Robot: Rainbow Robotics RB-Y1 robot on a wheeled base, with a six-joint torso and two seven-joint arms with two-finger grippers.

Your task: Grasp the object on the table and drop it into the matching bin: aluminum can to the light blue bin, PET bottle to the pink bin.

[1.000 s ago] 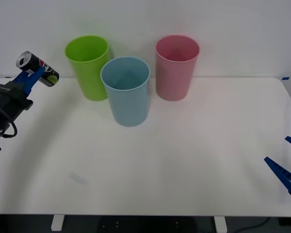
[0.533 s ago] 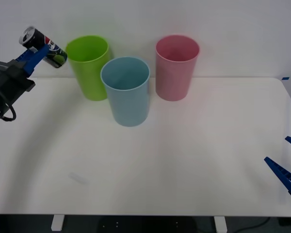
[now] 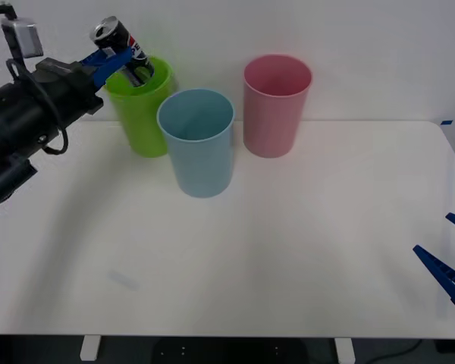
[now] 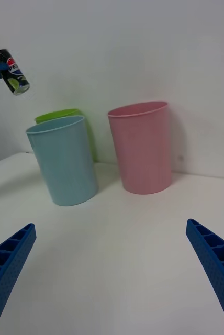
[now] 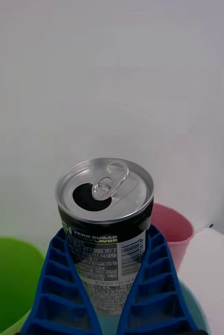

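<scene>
Nearest the camera, at the near right edge of the table [image 3: 303,258]: right gripper [image 3: 453,252], blue ribbed fingers [image 4: 216,272] spread wide, nothing between them, parked well above the white top. Beyond those fingertips, well apart from them: light blue bin [image 3: 196,141] first, upright; pink bin [image 3: 276,104] a little farther and to the right of it, upright, near but not touching. Behind the light blue bin, lime green bin [image 3: 139,103], partly hidden by it in the right wrist view.

Farther back and raised above the table, at the left: left gripper [image 3: 115,62], closed on the aluminum can [image 3: 123,48]. Can clamped between the two blue fingers [image 5: 65,282], one pressed against each side of its dark body, silver top with pull tab and open mouth standing clear above the fingertips. Can tilted in the front view, top leaning up and to the left, lower end over the rim of the lime green bin, not over the light blue one
</scene>
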